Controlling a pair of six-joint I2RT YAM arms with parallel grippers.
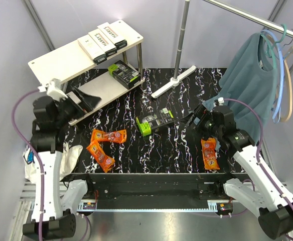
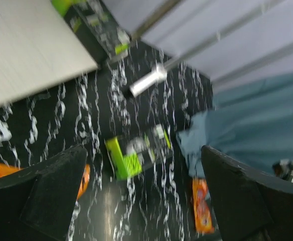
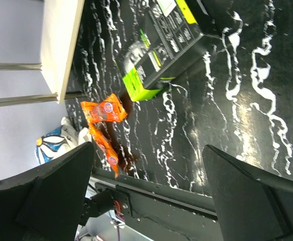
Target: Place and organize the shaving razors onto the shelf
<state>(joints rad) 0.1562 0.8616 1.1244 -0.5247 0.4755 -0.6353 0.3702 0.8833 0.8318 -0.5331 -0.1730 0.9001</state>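
Top external view shows the shelf (image 1: 51, 63) at the back left, with three white boxes (image 1: 104, 39) side by side on its top board and one black-and-green pack (image 1: 124, 73) on its lower board. On the black table (image 1: 169, 150) lie a second green pack (image 1: 154, 123) in the middle, two orange packets (image 1: 108, 135) close together on the left, and a lone orange packet (image 1: 210, 153) on the right. The left gripper (image 1: 92, 100) is by the lower board and the right gripper (image 1: 196, 122) is near the lone orange packet. Both have their fingers spread wide, with nothing in them.
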